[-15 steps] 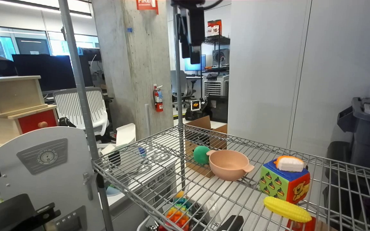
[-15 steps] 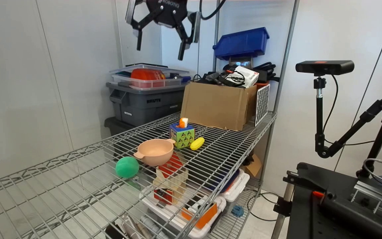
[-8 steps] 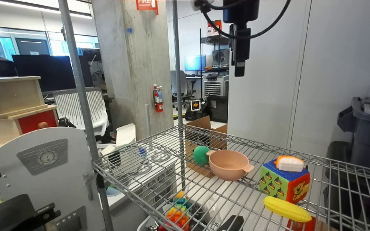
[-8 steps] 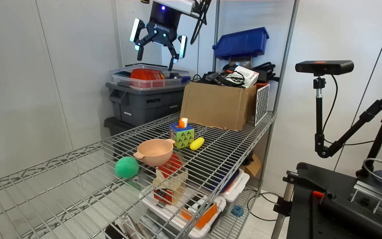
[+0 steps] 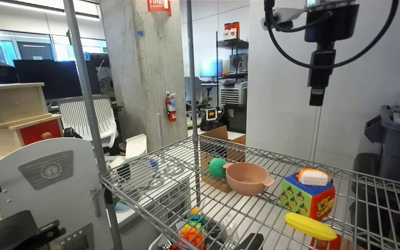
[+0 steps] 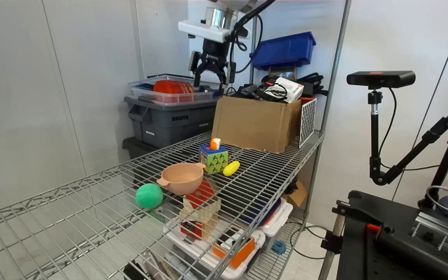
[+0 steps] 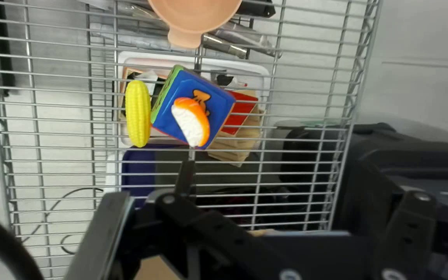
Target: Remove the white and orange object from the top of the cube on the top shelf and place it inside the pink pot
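1. Upon the wire shelf (image 6: 68, 189), roughly midway between its two long edges, a block (image 5: 307, 196) with blue, green and red faces is supported, its blue face turned upward.
2. Atop that blue face, the small white and orange toy (image 7: 191, 121) is borne, its orange part spread along one curved side.
3. On the side of the block toward the corner by the wall (image 5: 283, 104), where a metal post (image 5: 192, 69) is seen, the pink pot (image 6: 182, 179) is placed upright, apart from the block, with one handle directed toward it.
4. Closer to that same corner, a green ball (image 5: 218, 167) is located just beside the pink pot; whether contact is made cannot be told.
5. Toward the long edge farther from the wall, a yellow toy corn cob (image 5: 310, 226) is laid just beside the block.
6. Near the opposite end of the shelf, a cardboard box (image 6: 253, 122) is stood; beyond the wall-side edge, a grey tub (image 6: 173, 126) is seen.
7. High above the block in both exterior views, the gripper (image 6: 209, 86) is suspended from the arm (image 6: 220, 16), pointed downward and well apart from the white and orange toy. Its fingers are spread, a gap being displayed between them in an exterior view.
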